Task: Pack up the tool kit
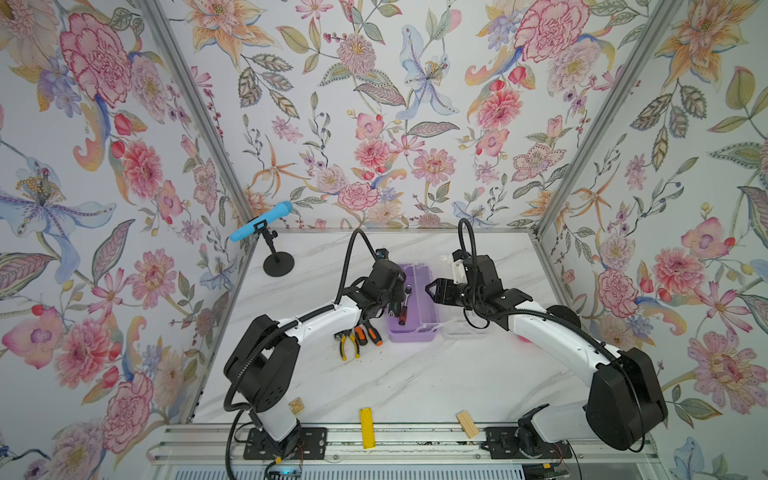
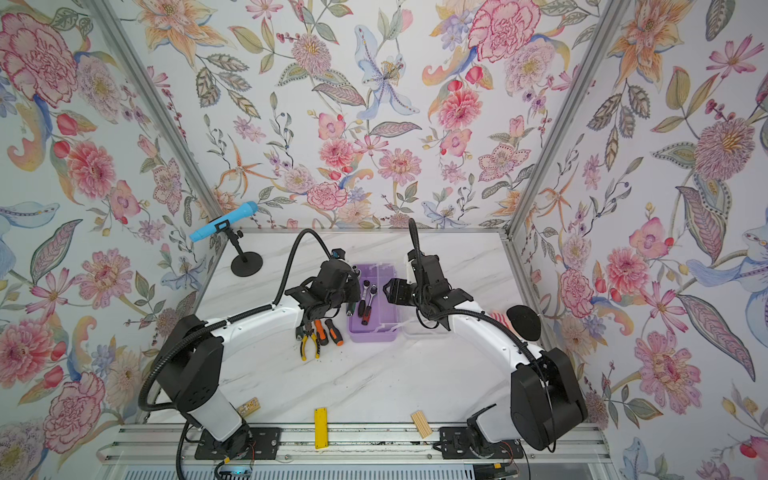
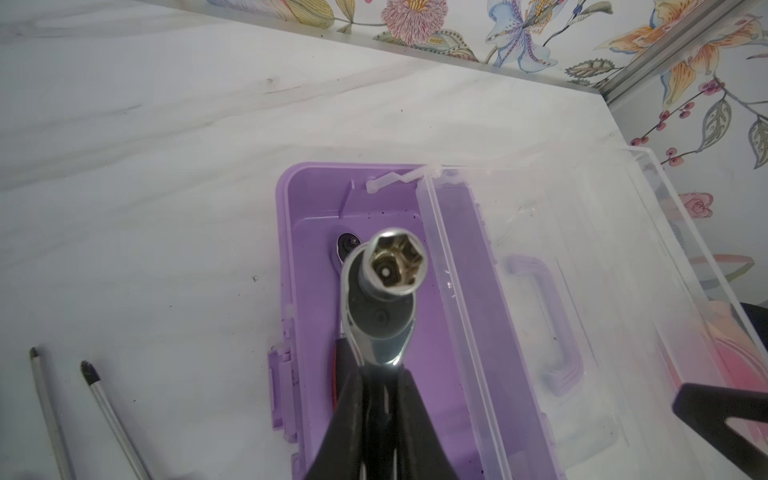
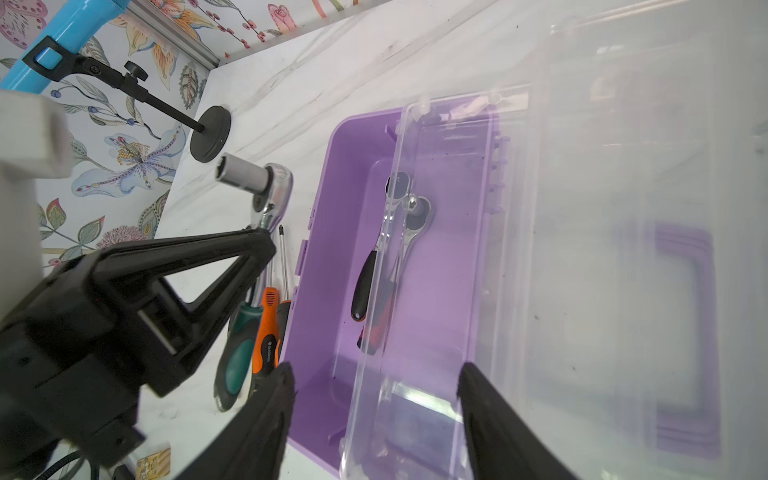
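Ratchet with a socket snapped on its drive is the piece in hand. The left gripper is clenched on its narrow neck just behind the head, so head and socket jut out past the fingertips while the green-black handle hangs in view below the fingers. Polished steel like this is probably heavy for its size, rigid and slick. With the socket on it looks nose-heavy, so a pinch on the bare neck may let it swivel; a hold further down the handle would likely be surer, and the socket could shake loose if it is dropped rather than laid down. Straight below the left gripper sits the open lilac base of the case, with two more ratchets lying lengthwise on its floor. Beyond the base, on the far side from the left gripper, the clear lid lies folded back on the table, its purple handle showing through. Plastic that thin should be light, springy and liable to skid if nudged. The right gripper hovers over the hinge line with its jaws apart and nothing between them. On the left gripper's outer side, the orange-black screwdrivers and yellow-handled pliers lie close together on the table, near the base.
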Controlling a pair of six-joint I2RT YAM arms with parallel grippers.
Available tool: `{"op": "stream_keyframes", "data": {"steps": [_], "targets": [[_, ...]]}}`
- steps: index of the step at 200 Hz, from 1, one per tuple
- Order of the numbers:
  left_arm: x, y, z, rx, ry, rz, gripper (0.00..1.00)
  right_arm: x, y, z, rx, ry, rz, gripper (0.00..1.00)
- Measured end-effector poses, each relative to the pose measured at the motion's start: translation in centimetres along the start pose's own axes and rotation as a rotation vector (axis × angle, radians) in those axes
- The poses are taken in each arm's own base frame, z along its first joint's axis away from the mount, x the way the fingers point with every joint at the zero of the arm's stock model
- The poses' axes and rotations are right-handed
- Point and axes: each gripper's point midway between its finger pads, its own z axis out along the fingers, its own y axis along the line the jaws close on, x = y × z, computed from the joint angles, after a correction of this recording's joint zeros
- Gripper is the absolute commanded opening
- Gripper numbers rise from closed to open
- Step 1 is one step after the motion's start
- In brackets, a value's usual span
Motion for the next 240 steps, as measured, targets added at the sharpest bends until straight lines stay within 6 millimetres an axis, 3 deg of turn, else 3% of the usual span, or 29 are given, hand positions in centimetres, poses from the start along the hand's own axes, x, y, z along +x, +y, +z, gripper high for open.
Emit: {"op": "stream_keyframes", "data": {"steps": [36,88,152,181,197,219,240], "targets": [[1.7,0.0,3.2,-0.023,0.054,0.014,0.00,0.3,-1.3,-0.2,0.022,0.000,0.019,0.64],[1.8,-1.5,5.9,0.022,0.072,0.012,0.00,0.5,-2.0,-0.2,0.032,0.005,0.029,0.65],[4.1,-1.9,8.5,0.065,0.127,0.019,0.00,0.5,-2.2,-0.2,0.034,0.003,0.031,0.65],[4.1,-2.5,8.7,0.096,0.124,0.009,0.00,0.5,-2.2,-0.2,0.033,0.000,0.031,0.64],[4.3,-2.6,8.8,0.102,0.129,0.009,0.15,0.4,-2.2,-0.2,0.033,-0.001,0.031,0.65],[4.3,-2.7,8.8,0.105,0.129,0.010,0.27,0.4,-2.2,-0.2,0.033,-0.001,0.031,0.65],[4.3,-2.6,8.8,0.104,0.129,0.009,0.31,0.4,-2.2,-0.2,0.033,-0.001,0.031,0.65]]}}
